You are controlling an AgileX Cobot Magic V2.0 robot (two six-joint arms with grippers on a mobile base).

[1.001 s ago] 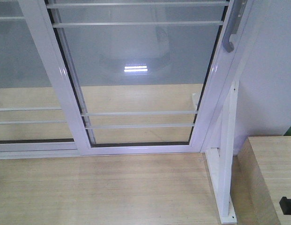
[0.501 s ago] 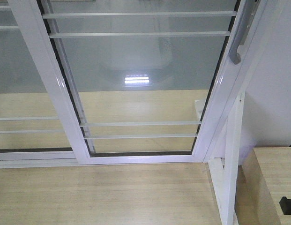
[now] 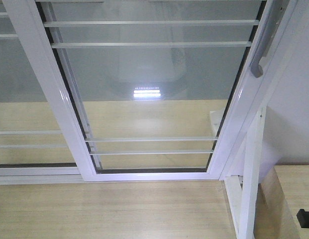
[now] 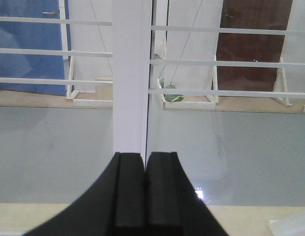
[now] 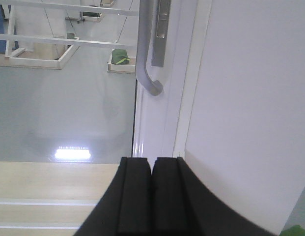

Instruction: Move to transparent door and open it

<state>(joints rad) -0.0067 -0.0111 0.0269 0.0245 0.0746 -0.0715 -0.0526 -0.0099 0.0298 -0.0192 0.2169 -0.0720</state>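
Both pincers were squeezed closed, holding nothing. The left pincer (image 4: 145, 164) pointed level at a white stile (image 4: 130, 73). The right pincer (image 5: 152, 169) aimed below the grey handle (image 5: 145, 59) of the transparent door (image 3: 154, 84) straight ahead, not touching it.

Glossy white frame, clear glass on transparent door (image 3: 149, 89); handle (image 3: 266, 44) seemingly brushed metal.
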